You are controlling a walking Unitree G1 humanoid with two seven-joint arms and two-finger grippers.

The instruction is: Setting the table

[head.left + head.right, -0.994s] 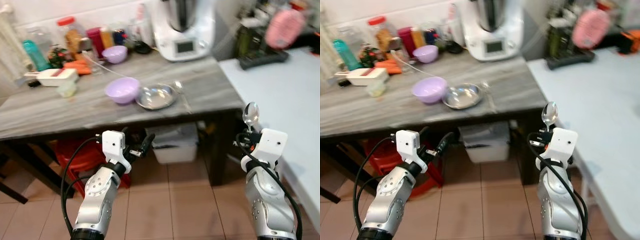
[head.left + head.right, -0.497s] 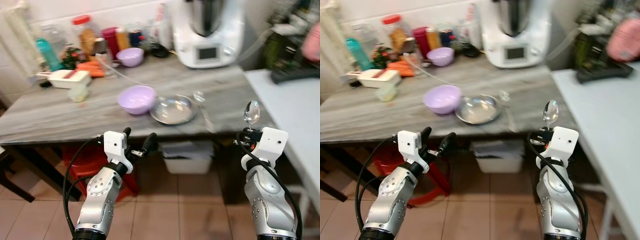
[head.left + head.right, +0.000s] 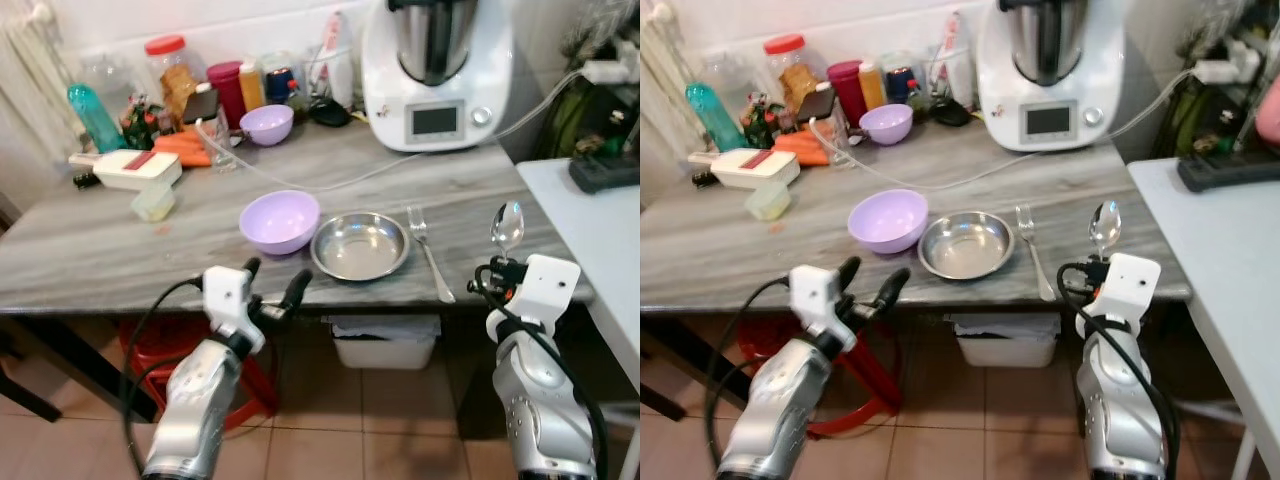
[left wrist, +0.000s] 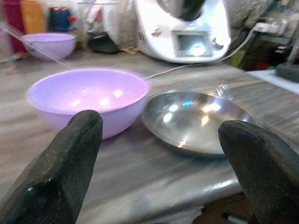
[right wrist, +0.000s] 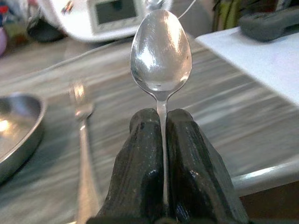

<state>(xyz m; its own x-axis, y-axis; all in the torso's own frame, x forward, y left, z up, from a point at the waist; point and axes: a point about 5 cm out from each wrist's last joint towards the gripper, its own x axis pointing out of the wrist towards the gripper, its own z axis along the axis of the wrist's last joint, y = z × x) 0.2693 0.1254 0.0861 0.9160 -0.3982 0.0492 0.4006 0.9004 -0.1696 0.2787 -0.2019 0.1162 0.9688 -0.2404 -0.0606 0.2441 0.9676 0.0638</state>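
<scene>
Right gripper (image 5: 162,140): fingers pressed together on the handle of a metal spoon (image 3: 507,227), bowl end up, spoon upright. Positioned at 4 o'clock in the head views, over the near right edge of the grey wood-grain table (image 3: 90,250).

Left gripper (image 3: 272,290): fingers (image 4: 70,158) spread wide apart, holding nothing. Positioned at 7 o'clock, level with the near table edge, aimed at the large purple bowl (image 3: 279,220) and the steel plate (image 3: 360,245).

Table setting near centre: large purple bowl at 9 o'clock of the steel plate, rims touching or almost so; cannot tell which. Metal fork (image 3: 428,250) at 3 o'clock of the plate, just beside it, tines toward the wall, handle toward the near edge. Spoon in the right gripper at 3 o'clock of the fork, near but apart, raised off the table.

Rear of table, at 12 o'clock: white kitchen machine (image 3: 437,60) with a display panel and a cable running across the tabletop. At 10 to 11 o'clock: small purple bowl (image 3: 267,123), jars and bottles (image 3: 200,85), teal bottle (image 3: 95,117), carrots (image 3: 180,148), white slicer (image 3: 125,168).

White table (image 3: 610,240) at 3 o'clock. Red stool (image 3: 160,345) and white bin (image 3: 385,345) under the grey table.
</scene>
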